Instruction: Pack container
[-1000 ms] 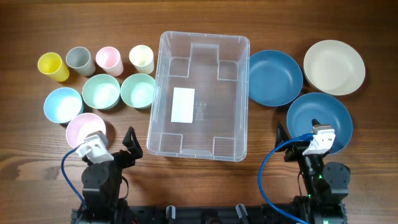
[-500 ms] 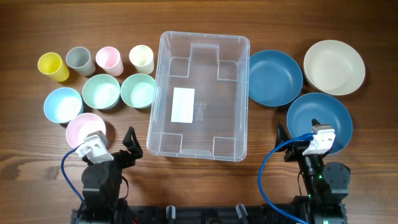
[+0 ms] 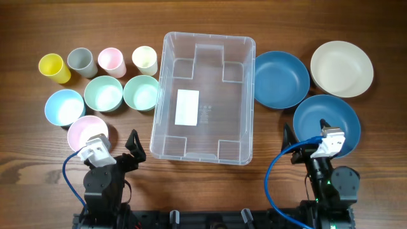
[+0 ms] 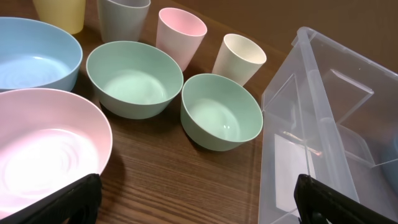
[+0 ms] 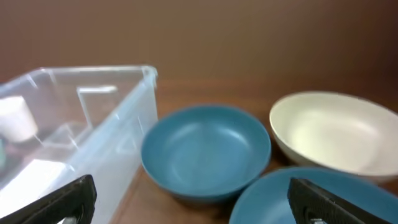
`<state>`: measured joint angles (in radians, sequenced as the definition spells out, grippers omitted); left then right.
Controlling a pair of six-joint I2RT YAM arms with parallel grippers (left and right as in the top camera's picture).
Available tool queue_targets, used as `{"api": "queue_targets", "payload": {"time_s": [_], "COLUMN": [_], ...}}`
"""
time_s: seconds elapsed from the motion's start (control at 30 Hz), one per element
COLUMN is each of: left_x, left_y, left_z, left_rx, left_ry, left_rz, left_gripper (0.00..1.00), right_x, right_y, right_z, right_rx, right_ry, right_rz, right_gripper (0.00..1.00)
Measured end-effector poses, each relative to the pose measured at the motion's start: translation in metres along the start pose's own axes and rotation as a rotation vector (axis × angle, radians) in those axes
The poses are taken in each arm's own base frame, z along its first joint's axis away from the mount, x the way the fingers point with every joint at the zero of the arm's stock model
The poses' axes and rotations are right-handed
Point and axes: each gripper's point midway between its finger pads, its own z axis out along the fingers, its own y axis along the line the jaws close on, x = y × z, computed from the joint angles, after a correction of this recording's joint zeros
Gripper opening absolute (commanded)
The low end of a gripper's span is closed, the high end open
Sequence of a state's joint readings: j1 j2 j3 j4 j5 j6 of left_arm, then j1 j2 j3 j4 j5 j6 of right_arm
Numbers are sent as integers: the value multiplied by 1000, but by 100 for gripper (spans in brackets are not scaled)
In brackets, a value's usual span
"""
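Packing is only starting: left tool (image 4: 196, 199) and right tool (image 5: 189, 196) are resting wide open, holding nothing, container (image 3: 216, 95) lying empty ahead between them; next move is likely calling for grasping bowl on right.

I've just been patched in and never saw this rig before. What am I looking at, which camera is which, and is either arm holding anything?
Two robot arms work at a table. One picture looks down from overhead; the other two look out from each wrist. The left gripper and right gripper are both open, holding nothing. The clear container sits mid-table with nothing in it. Left of it stand four cups and four small bowls; right of it, two blue bowls and a cream bowl.
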<state>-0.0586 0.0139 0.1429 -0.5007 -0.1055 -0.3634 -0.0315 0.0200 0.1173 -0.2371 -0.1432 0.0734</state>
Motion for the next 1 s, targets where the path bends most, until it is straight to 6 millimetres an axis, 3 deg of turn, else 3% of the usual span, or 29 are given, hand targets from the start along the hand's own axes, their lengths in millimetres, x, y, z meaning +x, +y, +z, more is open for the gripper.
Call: {"api": "queue_targets", "payload": {"time_s": [0.3, 0.4, 0.63, 0.77, 0.8, 0.9, 0.97, 1.0], "left_x": [0, 0, 0, 0, 0, 0, -1, -1], "left_y": [0, 0, 0, 0, 0, 0, 0, 0], "left_z": [0, 0, 0, 0, 0, 0, 0, 0], "left_rx": [0, 0, 0, 0, 0, 0, 2, 2], "left_ry": [0, 0, 0, -1, 1, 0, -4, -3], "left_rz": [0, 0, 0, 0, 0, 0, 0, 0], "left_gripper": [100, 100, 100, 100, 100, 100, 100, 100], "right_x": [-30, -31, -32, -47, -68, -70, -91, -92], "right_y": [13, 19, 13, 6, 3, 4, 5, 4], "right_z": [-2, -3, 1, 21, 49, 57, 87, 96], "right_rx": [-77, -114, -41, 23, 48, 55, 34, 36], "right_ry": [-117, -114, 152, 364, 494, 615, 619, 629], "right_rz": [73, 97, 173, 210, 230, 253, 260, 270], "right_gripper": [100, 100, 100, 100, 100, 100, 100, 100]}}
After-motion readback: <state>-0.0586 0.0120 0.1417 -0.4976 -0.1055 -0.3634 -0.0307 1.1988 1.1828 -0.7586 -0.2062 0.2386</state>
